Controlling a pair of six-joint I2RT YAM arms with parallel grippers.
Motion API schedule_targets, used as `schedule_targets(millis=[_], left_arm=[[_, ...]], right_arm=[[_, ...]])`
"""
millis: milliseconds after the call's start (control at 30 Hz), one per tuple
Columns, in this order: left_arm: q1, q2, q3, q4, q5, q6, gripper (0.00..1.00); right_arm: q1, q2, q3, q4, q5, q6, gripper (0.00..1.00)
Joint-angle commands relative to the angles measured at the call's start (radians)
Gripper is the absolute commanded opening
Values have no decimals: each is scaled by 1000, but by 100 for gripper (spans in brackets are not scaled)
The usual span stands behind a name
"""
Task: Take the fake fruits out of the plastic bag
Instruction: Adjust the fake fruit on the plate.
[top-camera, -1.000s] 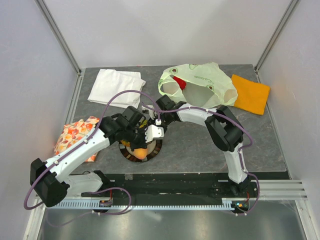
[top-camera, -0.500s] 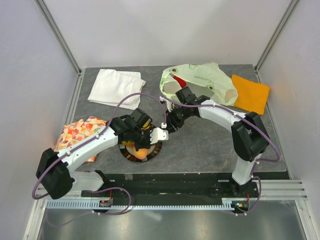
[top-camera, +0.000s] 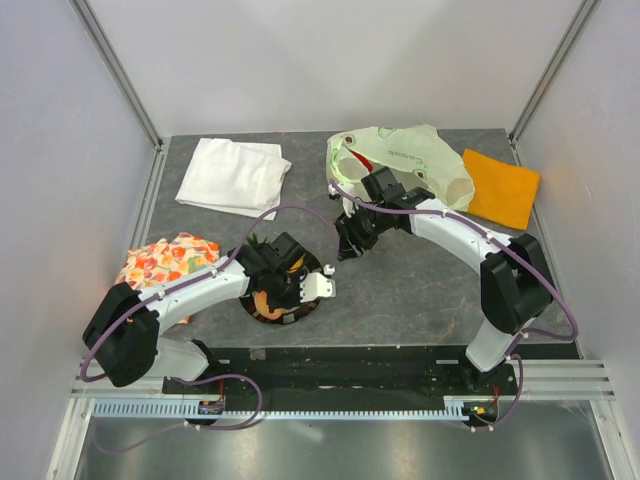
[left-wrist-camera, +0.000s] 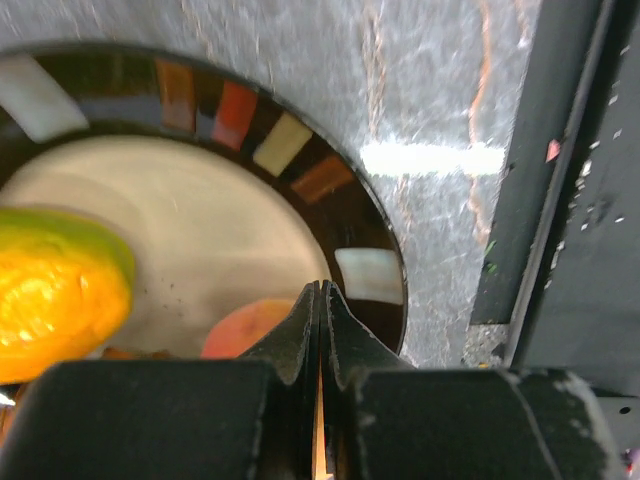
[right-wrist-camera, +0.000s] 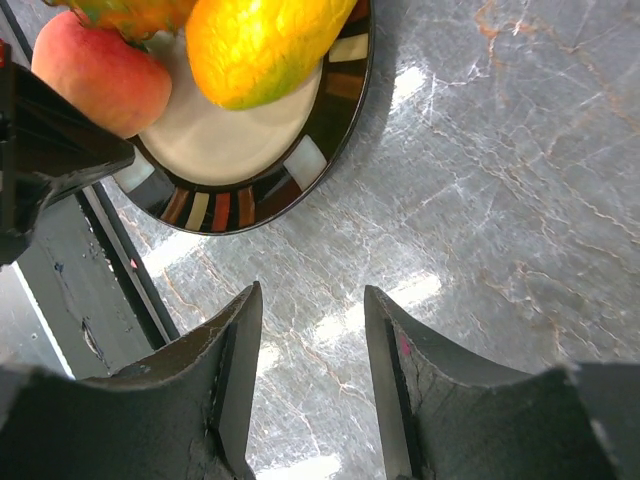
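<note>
Black left fingers (left-wrist-camera: 300, 340) are pressed tight together with nothing between them, tips low over the striped plate (left-wrist-camera: 300, 175). The peach (left-wrist-camera: 250, 325) lies just under the tips and the mango (left-wrist-camera: 60, 290) off to one side. The right fingers (right-wrist-camera: 232, 400) are spread apart and empty, hanging over bare grey bench (right-wrist-camera: 480, 200) just beside the plate rim. In the top view they sit between the plate and the plastic bag (top-camera: 410, 155). A brownish piece, cut off at the top edge of the right wrist view, is probably the pineapple (right-wrist-camera: 125, 12). So three fruits look unloaded onto the plate, and the step in hand is likely going for the next one. A red piece (top-camera: 352, 159) shows at the bag mouth on the far side of the bench. The next move probably calls for the right arm to swing to that opening, keep the fingers wide, and pinch the red piece without catching the thin film. The left arm may need to pin the bag down. Hard to make out: the bag's inside is mostly hidden by crinkled plastic and the right arm. No banana is visible anywhere, so I can't tell whether it is still inside. The left arm covers much of the plate from above.
</note>
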Motion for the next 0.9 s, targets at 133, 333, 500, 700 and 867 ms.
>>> schedule_targets(millis=[133, 333, 500, 700, 867], left_arm=[[-3, -6, 38, 34, 13, 12, 1], [-3, -6, 84, 21, 79, -1, 2], [3, -41, 220, -1, 165, -152, 23], [8, -69, 446, -2, 114, -240, 59], [29, -3, 575, -25, -85, -269, 63]], right_arm=[[-8, -44, -7, 14, 18, 15, 54], [-12, -46, -7, 8, 32, -5, 55], [-12, -31, -10, 8, 7, -5, 58], [-37, -14, 4, -1, 4, 4, 61], [-61, -8, 45, -33, 18, -25, 62]])
